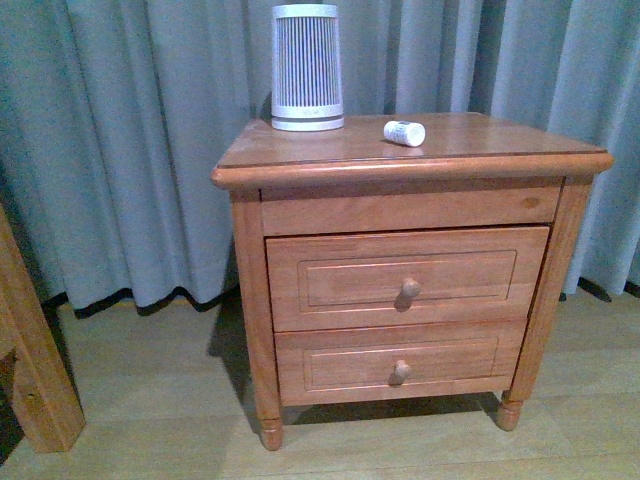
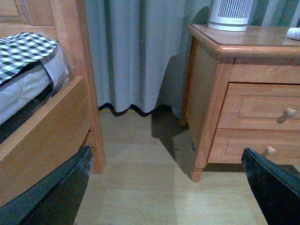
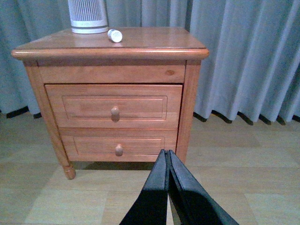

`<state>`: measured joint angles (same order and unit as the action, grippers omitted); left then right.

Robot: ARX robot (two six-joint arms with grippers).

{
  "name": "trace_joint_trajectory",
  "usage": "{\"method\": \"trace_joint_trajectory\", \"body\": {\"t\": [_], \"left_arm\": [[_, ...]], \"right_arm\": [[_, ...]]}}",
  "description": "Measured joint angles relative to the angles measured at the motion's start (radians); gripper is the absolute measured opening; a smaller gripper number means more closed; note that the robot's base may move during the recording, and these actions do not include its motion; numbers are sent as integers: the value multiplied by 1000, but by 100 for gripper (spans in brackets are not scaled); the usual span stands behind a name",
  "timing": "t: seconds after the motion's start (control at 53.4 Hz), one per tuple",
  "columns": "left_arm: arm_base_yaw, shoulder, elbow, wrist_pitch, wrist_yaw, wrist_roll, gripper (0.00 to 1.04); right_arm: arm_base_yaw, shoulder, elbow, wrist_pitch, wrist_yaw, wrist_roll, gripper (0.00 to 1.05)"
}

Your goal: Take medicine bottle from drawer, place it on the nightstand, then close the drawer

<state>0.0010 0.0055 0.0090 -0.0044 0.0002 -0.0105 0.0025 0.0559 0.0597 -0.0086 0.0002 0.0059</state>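
Black fingers [image 3: 167,187] of the right gripper [image 3: 167,157] fill the near foreground of the right wrist view, pressed together tip to tip with nothing between them; they touch nothing. Left gripper: two dark fingers [image 2: 272,185] at opposite lower corners of the left wrist view, spread wide, nothing held, bare floor [image 2: 154,187] between them. Neither arm appears in the front view.

Medicine bottle [image 1: 404,133]: small, white, cylindrical, a pale band round its body. Lies on its side on the nightstand [image 1: 440,150] top, right of the ribbed device [image 1: 307,68] and slightly nearer the front edge, not touching it. Also seen in the right wrist view [image 3: 115,35]; only one end shows at the frame edge in the left wrist view [image 2: 293,33].

Nightstand: orange-brown wood, rounded-edge top, turned feet. Drawer [image 1: 405,278], the upper one, recessed panel and round knob [image 1: 410,289], sits flush with the frame, shut. Lower drawer [image 1: 395,363] likewise shut.

Bottle relative to grippers: well apart from both. Right gripper hangs in front of the nightstand, near the height of its top, bottle beyond it on the top. Left gripper sits off the nightstand's left side, near a wooden bed frame [image 2: 42,140] with a checked cloth [image 2: 23,51]; bottle across the top from it.

Grey curtain [image 1: 120,150] behind the nightstand.
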Motion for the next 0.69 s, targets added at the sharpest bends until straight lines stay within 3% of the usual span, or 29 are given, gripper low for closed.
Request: {"method": "trace_joint_trajectory", "body": {"t": [0.393, 0.618, 0.692], "left_arm": [[0, 0, 0, 0, 0, 0, 98], [0, 0, 0, 0, 0, 0, 98], [0, 0, 0, 0, 0, 0, 98]], "right_arm": [[0, -48, -45, 5, -1, -3, 4], [0, -48, -45, 5, 0, -3, 42], [0, -48, -45, 5, 0, -3, 59]]}}
